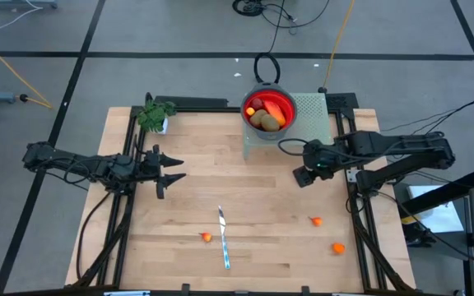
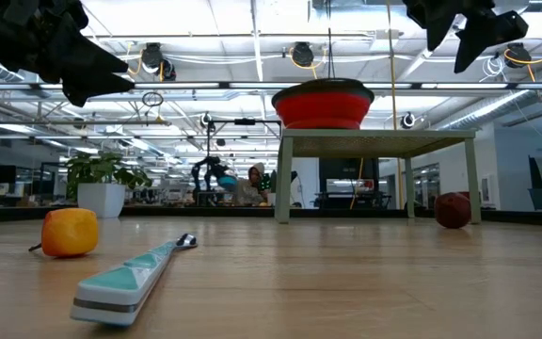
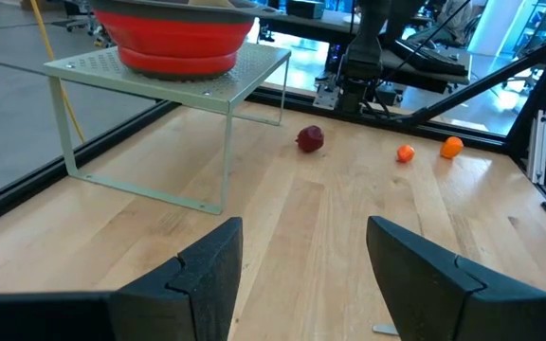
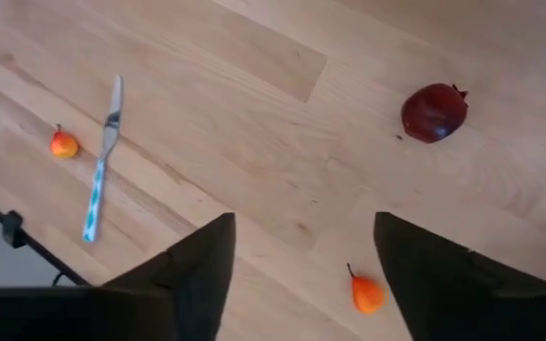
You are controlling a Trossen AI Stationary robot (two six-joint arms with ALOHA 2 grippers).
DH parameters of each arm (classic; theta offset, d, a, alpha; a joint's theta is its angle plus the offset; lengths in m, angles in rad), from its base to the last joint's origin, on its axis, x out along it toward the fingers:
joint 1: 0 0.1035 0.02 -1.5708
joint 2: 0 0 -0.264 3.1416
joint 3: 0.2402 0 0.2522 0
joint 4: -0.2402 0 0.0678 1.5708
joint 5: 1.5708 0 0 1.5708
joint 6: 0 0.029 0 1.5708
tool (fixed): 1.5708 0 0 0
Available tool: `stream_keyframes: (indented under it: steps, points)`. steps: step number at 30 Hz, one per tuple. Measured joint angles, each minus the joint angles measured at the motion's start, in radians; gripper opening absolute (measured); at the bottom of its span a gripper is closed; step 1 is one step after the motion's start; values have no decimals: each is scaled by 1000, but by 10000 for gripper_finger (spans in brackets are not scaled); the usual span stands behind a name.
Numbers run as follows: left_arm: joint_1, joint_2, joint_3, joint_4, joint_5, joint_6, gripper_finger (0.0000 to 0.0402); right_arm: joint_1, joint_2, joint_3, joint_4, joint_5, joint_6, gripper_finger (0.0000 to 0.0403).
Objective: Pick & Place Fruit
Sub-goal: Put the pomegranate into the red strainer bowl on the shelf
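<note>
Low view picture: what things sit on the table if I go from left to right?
Small orange fruit → knife → pale green stand carrying the red bowl → dark red fruit.

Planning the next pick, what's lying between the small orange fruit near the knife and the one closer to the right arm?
The knife lies between the left orange fruit and the right orange fruit; otherwise bare wood in the high view.

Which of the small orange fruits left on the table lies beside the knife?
The small orange toy fruit just left of the slim silver knife with the teal handle. The other two orange pieces lie far off toward the table's right edge.
</note>
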Motion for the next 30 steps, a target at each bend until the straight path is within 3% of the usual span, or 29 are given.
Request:
stream_keyframes:
  steps: [11,22,30]
  points:
    - [0,0,0,0,0,0,225,0,65,-13,-46,0,3,308]
    - [0,0,0,-1,0,0,225,0,63,-230,-18,-5,210,318]
    - [0,0,0,-1,0,0,225,-2,63,-368,96,-4,359,318]
